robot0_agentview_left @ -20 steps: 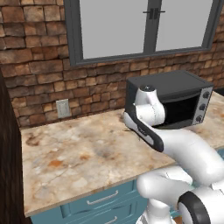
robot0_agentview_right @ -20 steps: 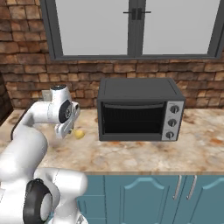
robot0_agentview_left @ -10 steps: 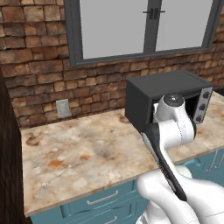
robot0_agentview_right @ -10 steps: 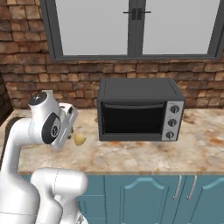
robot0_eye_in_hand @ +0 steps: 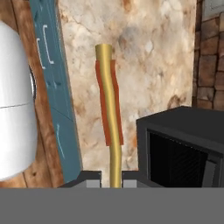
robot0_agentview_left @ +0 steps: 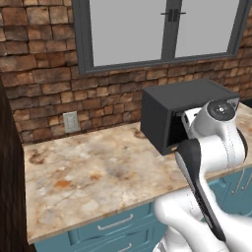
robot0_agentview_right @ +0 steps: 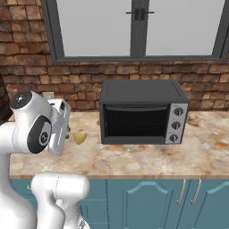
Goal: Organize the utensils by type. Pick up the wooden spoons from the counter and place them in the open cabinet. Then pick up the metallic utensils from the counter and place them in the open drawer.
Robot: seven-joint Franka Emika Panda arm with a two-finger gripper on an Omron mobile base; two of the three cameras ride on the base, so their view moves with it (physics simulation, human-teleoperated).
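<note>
My gripper (robot0_eye_in_hand: 114, 179) is shut on a slim gold metallic utensil (robot0_eye_in_hand: 110, 109) that has an orange-red band along its shaft. It points away from the fingers over the beige marbled counter (robot0_eye_in_hand: 144, 57). In the right base view the gripper (robot0_agentview_right: 69, 134) hangs above the counter (robot0_agentview_right: 134, 161), left of the oven, and the utensil's yellow end (robot0_agentview_right: 79, 137) pokes out beside it. The wooden spoons, the cabinet and the open drawer are out of view.
A dark toaster oven (robot0_agentview_right: 141, 112) (robot0_agentview_left: 182, 113) (robot0_eye_in_hand: 183, 144) stands on the counter against the brick wall, just right of the gripper. Shut teal drawer fronts (robot0_agentview_left: 113, 226) (robot0_eye_in_hand: 48, 65) run below the counter edge. A wall socket (robot0_agentview_left: 71, 121) sits at the left.
The arm has swung round and lifted closer to the cameras, with the gold utensil still in the gripper. The oven and counter have not shifted.
</note>
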